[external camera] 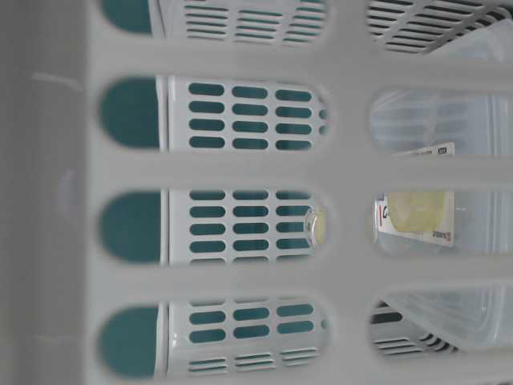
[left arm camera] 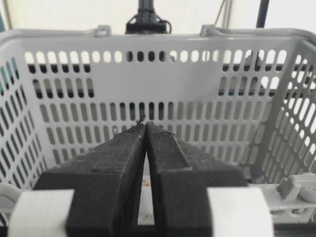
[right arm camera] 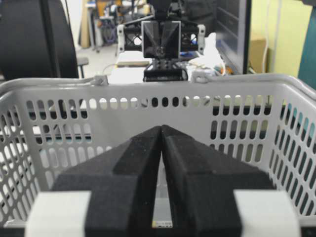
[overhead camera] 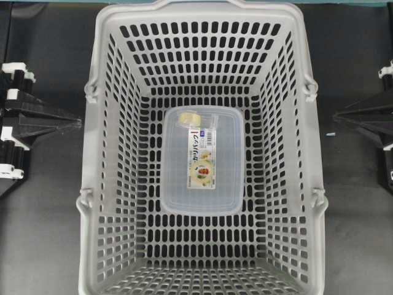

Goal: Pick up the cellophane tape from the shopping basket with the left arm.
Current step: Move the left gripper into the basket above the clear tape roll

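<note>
Within the shopping basket [overhead camera: 202, 37], centred on the dark worktop [overhead camera: 43, 246], the cellophane tape [overhead camera: 190, 117] lies on top of a clear plastic box [overhead camera: 202, 161], at that box's far-left corner in the overhead view, just above its printed label [overhead camera: 202, 158]; the box rests flat on the slotted floor, roughly mid-basket, so the roll sits raised above the floor rather than against any wall; whether the roll lies flat or tilted cannot be told from overhead, though the table-level view shows a pale yellowish patch [external camera: 417, 210] through the lattice, which is judged to be the tape.

Left gripper [overhead camera: 75, 122] is parked outside the basket wall, well apart from the tape, its fingers [left arm camera: 123, 163] pressed together with only a hairline seam between them; right gripper [overhead camera: 339, 117] stands likewise outside the opposite wall, fingers [right arm camera: 190, 168] together; neither holds anything, and the pick is judged not yet begun.

Obstructions: the tall lattice wall stands squarely between the left gripper and the roll, so any approach is judged to need to come over the rim and down; the hinged handles [overhead camera: 91, 92] lie along the rim and may foul a low crossing; the box beneath is smooth and may slide or let the small roll skid when pressed; the fingers must part before descent.
</note>
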Controlling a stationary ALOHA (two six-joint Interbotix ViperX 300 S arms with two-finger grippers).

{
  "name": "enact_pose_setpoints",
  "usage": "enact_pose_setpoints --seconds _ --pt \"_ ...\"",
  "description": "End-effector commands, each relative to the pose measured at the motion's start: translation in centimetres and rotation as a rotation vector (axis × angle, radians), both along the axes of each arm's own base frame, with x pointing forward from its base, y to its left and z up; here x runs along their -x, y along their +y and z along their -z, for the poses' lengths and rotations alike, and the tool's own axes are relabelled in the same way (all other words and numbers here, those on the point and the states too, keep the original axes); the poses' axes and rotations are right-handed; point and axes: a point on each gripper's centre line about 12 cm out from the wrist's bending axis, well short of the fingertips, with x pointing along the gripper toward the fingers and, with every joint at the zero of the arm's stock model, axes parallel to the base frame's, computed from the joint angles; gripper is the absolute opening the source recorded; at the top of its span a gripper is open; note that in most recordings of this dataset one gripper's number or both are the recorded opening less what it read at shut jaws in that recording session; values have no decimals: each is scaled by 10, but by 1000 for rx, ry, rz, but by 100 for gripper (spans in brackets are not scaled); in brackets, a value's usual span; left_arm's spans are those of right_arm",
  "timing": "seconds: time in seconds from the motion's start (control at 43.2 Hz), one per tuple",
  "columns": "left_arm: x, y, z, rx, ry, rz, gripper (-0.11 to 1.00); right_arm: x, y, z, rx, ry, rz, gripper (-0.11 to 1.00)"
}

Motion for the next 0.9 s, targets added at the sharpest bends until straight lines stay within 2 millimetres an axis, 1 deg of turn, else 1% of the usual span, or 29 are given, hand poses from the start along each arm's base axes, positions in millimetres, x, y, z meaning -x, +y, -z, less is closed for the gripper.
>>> enact_pose_setpoints --seconds 0.0,0.023,0.093,0.231,0.37,0.486,0.694,0.74,0.786,0.81,0.856,0.879 --pt "-7 -1 -18 -15 25 7 6 -3 -1 -5 -5 -8 4 1" --pt "-9 -1 -20 -9 52 7 6 -3 -1 -4 -9 -3 4 1" --pt "-15 -1 -25 4 117 4 0 -2 -1 -3 -12 14 3 1" --pt "-31 -2 -40 18 259 5 0 -1 0 1 -14 71 2 1" --pt "-55 -7 -54 12 405 16 0 2 0 -5 -12 78 -2 1" --pt "-73 -9 -54 9 514 16 0 5 0 -5 -12 86 -2 1" --pt "-114 -13 -51 -10 706 17 0 7 1 -5 -12 103 -4 1" --pt "-121 -13 -49 -11 739 15 0 7 1 -5 -12 104 -7 4" --pt "-127 -13 -47 -12 765 14 0 7 1 -6 -12 103 -8 9" --pt "-133 -13 -45 -11 789 12 0 8 1 -7 -12 100 -7 15" --pt "-140 -14 -43 -4 811 9 0 8 1 -7 -12 100 -8 23" --pt "-143 -14 -42 -3 820 8 0 8 1 -6 -12 101 -7 30"
